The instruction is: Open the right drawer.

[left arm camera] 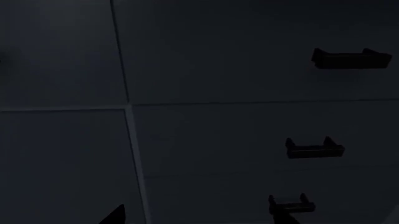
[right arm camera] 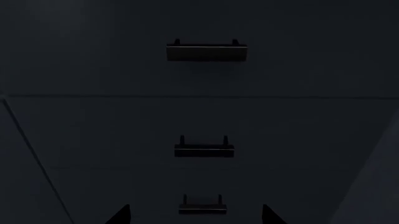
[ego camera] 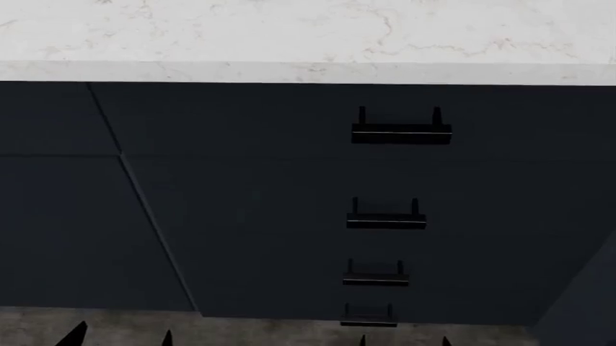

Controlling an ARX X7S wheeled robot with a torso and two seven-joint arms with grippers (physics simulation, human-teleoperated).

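The right drawer (ego camera: 250, 119) is the wide, shallow navy front at the top of the stack, just under the countertop. Its short black bar handle (ego camera: 402, 133) stands on two posts, and the front sits flush with its neighbours. The same handle appears in the right wrist view (right arm camera: 206, 51) and the left wrist view (left arm camera: 351, 59). My left gripper (ego camera: 120, 337) and right gripper (ego camera: 405, 340) show only as fingertips at the head view's lower edge, well below the drawer. Both are open and hold nothing. My right gripper (right arm camera: 196, 217) faces the handle column; my left gripper (left arm camera: 199, 219) sits left of it.
A white marble countertop (ego camera: 288, 36) overhangs the cabinet. Below the right drawer are more navy fronts with like handles (ego camera: 386, 220) (ego camera: 376, 277) (ego camera: 368, 317). Narrower navy fronts (ego camera: 48, 119) lie to the left. A grey floor (ego camera: 260, 331) runs below, and a navy panel (ego camera: 587, 303) rises at the right.
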